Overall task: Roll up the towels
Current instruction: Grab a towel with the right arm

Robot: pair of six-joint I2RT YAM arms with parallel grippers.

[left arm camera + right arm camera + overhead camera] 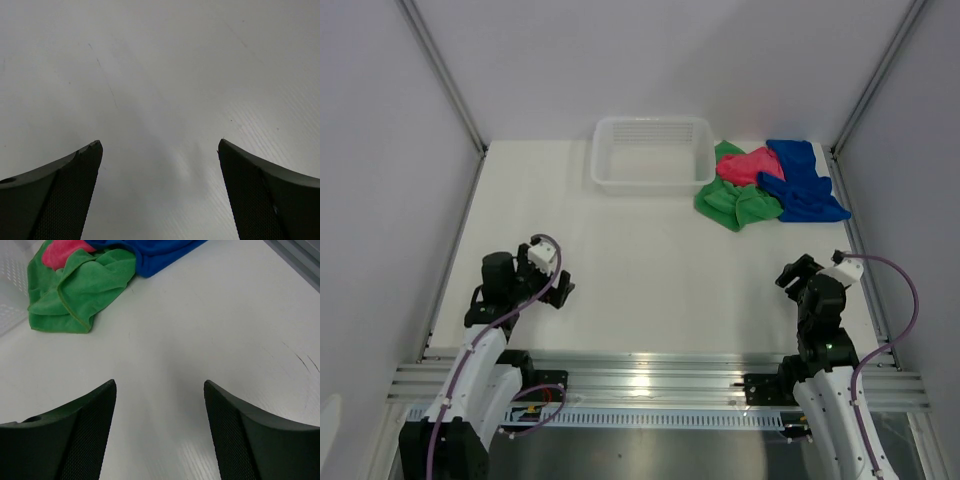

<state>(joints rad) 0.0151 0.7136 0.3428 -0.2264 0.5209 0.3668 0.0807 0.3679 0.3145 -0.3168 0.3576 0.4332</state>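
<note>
Three towels lie crumpled in one heap at the far right of the table: a green one (732,203) (80,287), a pink-red one (750,164) (61,251) on top, and a blue one (802,180) (157,252) to the right. My left gripper (560,288) (160,145) hovers open over bare table at the near left, far from the heap. Near the right edge my right gripper (790,272) (160,385) stands open with nothing between its fingers, the heap well beyond it.
A white slotted plastic basket (610,172) stands at the back centre, its right side touching the green towel. The white table (650,260) is framed by metal posts, and a metal rail (650,380) runs along its near edge.
</note>
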